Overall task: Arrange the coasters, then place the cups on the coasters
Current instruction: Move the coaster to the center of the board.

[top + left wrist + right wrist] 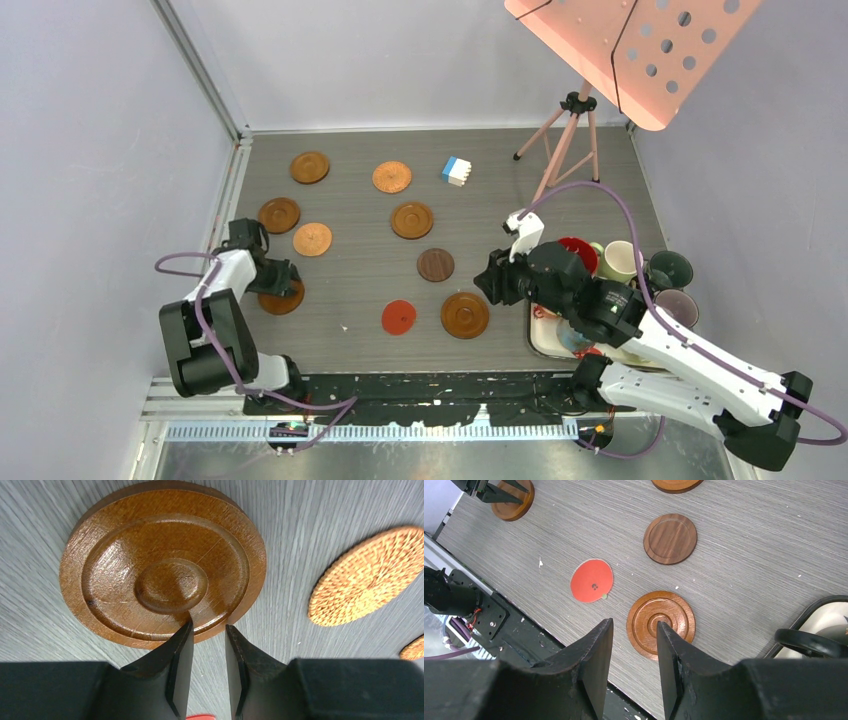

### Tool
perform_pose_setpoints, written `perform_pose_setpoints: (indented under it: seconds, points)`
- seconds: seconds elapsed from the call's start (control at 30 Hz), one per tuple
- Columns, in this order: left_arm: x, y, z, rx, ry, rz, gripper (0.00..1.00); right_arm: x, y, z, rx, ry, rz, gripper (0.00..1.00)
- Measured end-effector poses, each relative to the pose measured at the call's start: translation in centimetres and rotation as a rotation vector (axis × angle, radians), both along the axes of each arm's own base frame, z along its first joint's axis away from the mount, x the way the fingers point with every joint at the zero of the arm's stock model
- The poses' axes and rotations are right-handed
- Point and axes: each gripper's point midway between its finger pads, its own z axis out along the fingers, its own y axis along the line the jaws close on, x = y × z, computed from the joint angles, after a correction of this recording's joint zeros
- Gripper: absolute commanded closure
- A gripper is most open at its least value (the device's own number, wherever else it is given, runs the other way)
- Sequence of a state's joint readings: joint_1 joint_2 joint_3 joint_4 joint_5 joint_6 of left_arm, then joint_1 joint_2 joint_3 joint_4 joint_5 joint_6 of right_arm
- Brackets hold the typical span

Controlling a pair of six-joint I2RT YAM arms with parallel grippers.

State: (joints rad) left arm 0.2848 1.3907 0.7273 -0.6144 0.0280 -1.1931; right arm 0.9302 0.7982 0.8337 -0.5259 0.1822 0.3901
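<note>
Several round coasters lie spread over the grey table, among them a red one [398, 317], a dark brown one [435, 265] and a ringed brown one [465, 315]. My left gripper [283, 288] grips the near rim of another ringed brown coaster [162, 562], with the rim between the fingers. The right gripper [497, 280] hangs open [634, 625] above the ringed coaster [661, 624], holding nothing. The cups, red [578, 255], cream [617, 260] and dark green [668, 270], crowd together at the right, partly hidden by the right arm.
A white tray [543, 343] sits under the right arm. A blue-and-white block [456, 171] lies at the back. A tripod [575, 110] carrying a pink perforated board stands back right. Woven coasters [367, 575] lie just right of my left gripper. Walls close in both sides.
</note>
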Motion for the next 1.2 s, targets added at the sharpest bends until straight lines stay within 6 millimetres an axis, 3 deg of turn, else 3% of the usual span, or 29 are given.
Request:
perform_pose_setpoints:
  seconds: [0.33,0.6,0.93,1.2]
  points:
    - [-2.4,-4.1,-0.1,-0.008,0.024,-0.132,0.69,-0.1,-0.2,0.1,0.009,-0.005,-0.001,0.55]
    - [-3.0,-5.6,-0.1,-0.011,0.017,-0.170,0.69,-0.2,-0.2,-0.2,0.006,0.002,-0.002,0.55]
    - [-4.5,-10.7,-0.1,-0.017,0.013,-0.349,0.69,0.0,0.0,-0.6,-0.006,0.011,-0.002,0.55]
    - [-5.7,-13.0,0.0,-0.007,0.017,-0.427,0.69,0.2,0.5,-0.8,-0.007,0.018,0.000,0.55]
